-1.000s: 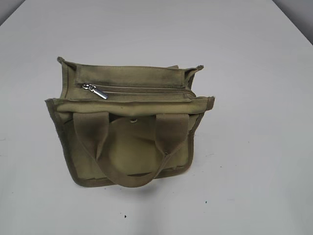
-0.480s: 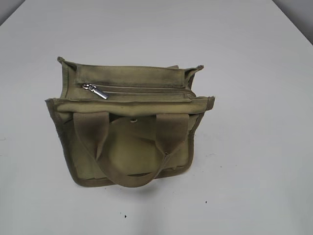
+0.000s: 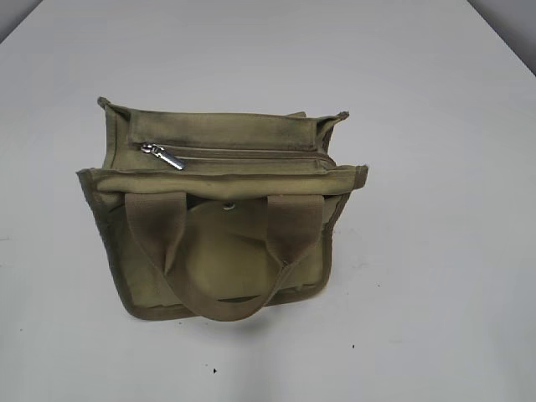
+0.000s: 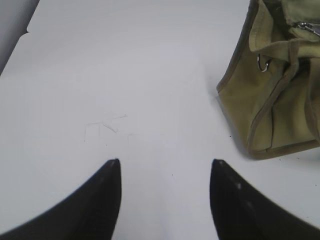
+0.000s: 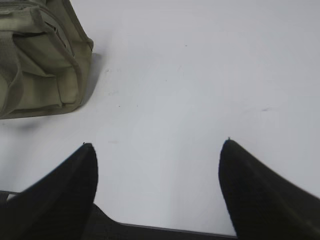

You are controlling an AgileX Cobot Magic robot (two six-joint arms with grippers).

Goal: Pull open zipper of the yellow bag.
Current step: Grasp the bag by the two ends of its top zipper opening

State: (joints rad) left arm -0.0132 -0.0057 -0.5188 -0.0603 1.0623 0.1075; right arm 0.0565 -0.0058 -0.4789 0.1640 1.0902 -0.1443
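Nearest the camera, on the white tabletop (image 3: 435, 251): yellow bag (image 3: 219, 251), handles forward, closed zipper (image 3: 243, 154) across the top, long axis left-right, pull tab (image 3: 164, 156) at the left end. Left hand (image 4: 165, 165) part open and right hand (image 5: 157, 147) wide open, both empty, well apart from it. Advice: brace bag, pinch tab, draw rightward along the tape.

Bag (image 4: 270, 95) on the counter (image 4: 125, 75), ahead and right of the left fingers (image 4: 107, 200). Ahead and left of the right fingers (image 5: 250, 185), well apart from both.
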